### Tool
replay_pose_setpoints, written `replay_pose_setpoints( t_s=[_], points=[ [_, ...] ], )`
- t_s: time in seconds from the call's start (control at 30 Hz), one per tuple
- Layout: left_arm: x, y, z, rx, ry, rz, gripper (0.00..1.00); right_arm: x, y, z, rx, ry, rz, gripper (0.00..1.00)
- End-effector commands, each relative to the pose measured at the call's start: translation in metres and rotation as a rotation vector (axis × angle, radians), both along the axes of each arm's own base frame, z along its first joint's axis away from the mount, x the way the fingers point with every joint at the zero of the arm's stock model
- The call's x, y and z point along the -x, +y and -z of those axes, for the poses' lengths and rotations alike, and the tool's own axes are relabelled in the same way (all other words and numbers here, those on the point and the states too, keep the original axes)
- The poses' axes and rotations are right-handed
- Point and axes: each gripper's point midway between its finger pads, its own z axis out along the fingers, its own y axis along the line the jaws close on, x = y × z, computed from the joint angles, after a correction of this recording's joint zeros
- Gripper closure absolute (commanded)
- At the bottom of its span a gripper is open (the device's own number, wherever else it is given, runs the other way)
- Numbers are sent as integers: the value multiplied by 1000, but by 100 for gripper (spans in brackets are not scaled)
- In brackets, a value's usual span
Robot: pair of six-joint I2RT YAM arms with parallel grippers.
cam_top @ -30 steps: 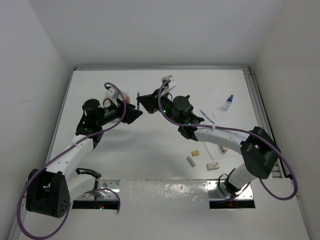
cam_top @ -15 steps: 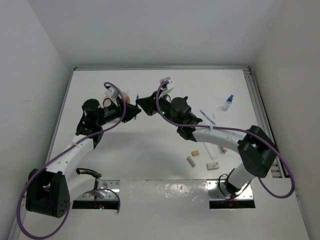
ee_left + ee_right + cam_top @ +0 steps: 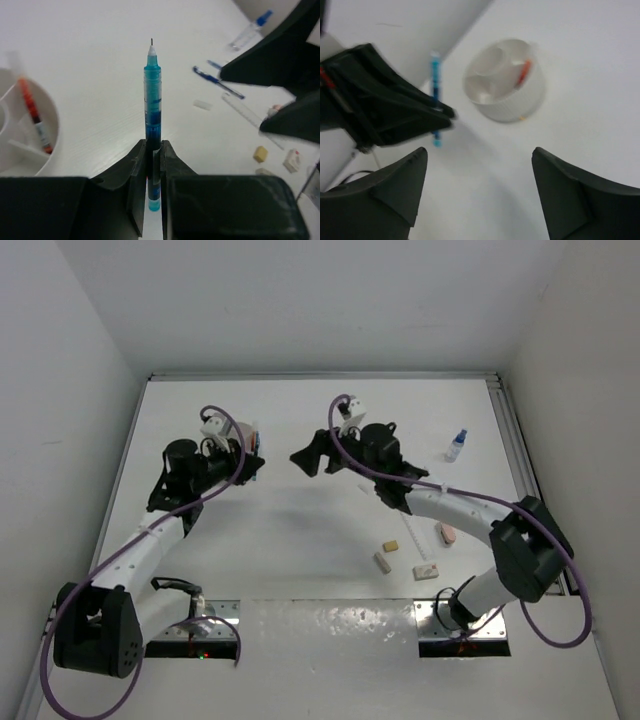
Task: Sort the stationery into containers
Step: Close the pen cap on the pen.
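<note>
The left gripper (image 3: pixel 153 150) was clamped tight on the lower barrel of a blue pen (image 3: pixel 153 95), which stood upright between its fingers with the fine tip pointing away, held clear of the table (image 3: pixel 300 530). The right gripper (image 3: pixel 479 150) was spread wide with nothing between its fingers. It faced the pen from just to the right and did not touch it.

The white tub (image 3: pixel 515 107) sat at the far left-centre of the table, just beyond and left of the held pen. It was split by inner walls, and a red-orange pen (image 3: pixel 32 112) leaned in one compartment. From above, the left arm's wrist covered most of the tub.

In the left wrist view the right gripper's dark fingers stood between the pen and the loose things on the right, hiding part of them. There lay a second blue pen (image 3: pixel 220 83) and, just near of it, a clear ruler (image 3: pixel 247 116). A blue-capped bottle (image 3: pixel 456 446) lay farther right. Nearer the arm bases were a tan eraser (image 3: pixel 391 545), a white eraser (image 3: pixel 382 562), a pink eraser (image 3: pixel 446 533) and a labelled eraser (image 3: pixel 426 570), all apart from one another.

The marks on the labelled eraser and the band on the red-orange pen were too small to read
</note>
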Motion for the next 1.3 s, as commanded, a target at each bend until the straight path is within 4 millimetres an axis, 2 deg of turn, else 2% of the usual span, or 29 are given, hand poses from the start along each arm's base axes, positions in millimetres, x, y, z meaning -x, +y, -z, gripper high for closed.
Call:
replay_pose_setpoints(
  t_s=[0.0, 0.03, 0.07, 0.1, 0.13, 0.17, 0.2, 0.23, 0.27, 0.3, 0.33, 0.37, 0.4, 0.47, 0.5, 0.83, 1.07, 1.2, 1.27],
  points=[
    [-8, 38, 10, -85, 42, -177, 100, -4, -51, 9, 169, 34, -26, 14],
    [-9, 47, 12, -98, 49, -222, 100, -6, -73, 22, 262, 99, -7, 13],
    [-8, 51, 15, -107, 57, -235, 100, -9, -86, 29, 323, 112, 5, 13],
    [-6, 54, 20, -116, 78, -247, 100, -11, -102, 41, 425, 110, 5, 16],
    [-4, 56, 21, -123, 78, -259, 100, -14, -125, 59, 527, 180, 43, 20],
    [-3, 57, 22, -126, 80, -258, 100, -16, -136, 68, 586, 203, 54, 29],
    [0, 57, 25, -130, 89, -255, 100, -19, -146, 79, 660, 212, 52, 59],
    [1, 57, 24, -129, 84, -255, 100, -20, -157, 83, 725, 250, 64, 72],
    [1, 57, 25, -127, 87, -256, 100, -26, -169, 106, 816, 304, 93, 78],
    [2, 57, 26, -129, 88, -256, 100, -29, -173, 112, 872, 306, 73, 78],
    [3, 57, 27, -130, 89, -254, 100, -32, -176, 126, 942, 342, 55, 66],
    [3, 57, 27, -129, 87, -254, 100, -34, -175, 120, 945, 337, 57, 60],
    [4, 58, 28, -134, 87, -258, 100, -34, -175, 139, 1000, 360, 12, 55],
    [3, 60, 28, -138, 84, -267, 100, -35, -169, 147, 1057, 369, -25, 52],
    [3, 61, 29, -143, 84, -273, 100, -35, -170, 161, 1116, 369, -71, 52],
    [-1, 65, 27, -160, 71, -276, 100, -37, -166, 208, 1198, 394, -174, 53],
    [-4, 66, 25, -164, 66, -274, 100, -48, -165, 223, 1204, 375, -172, 57],
    [-6, 69, 23, -170, 60, -288, 100, -52, -165, 229, 1196, 375, -179, 66],
    [-7, 70, 21, -175, 50, -290, 100, -52, -167, 231, 1201, 390, -179, 79]
  ],
)
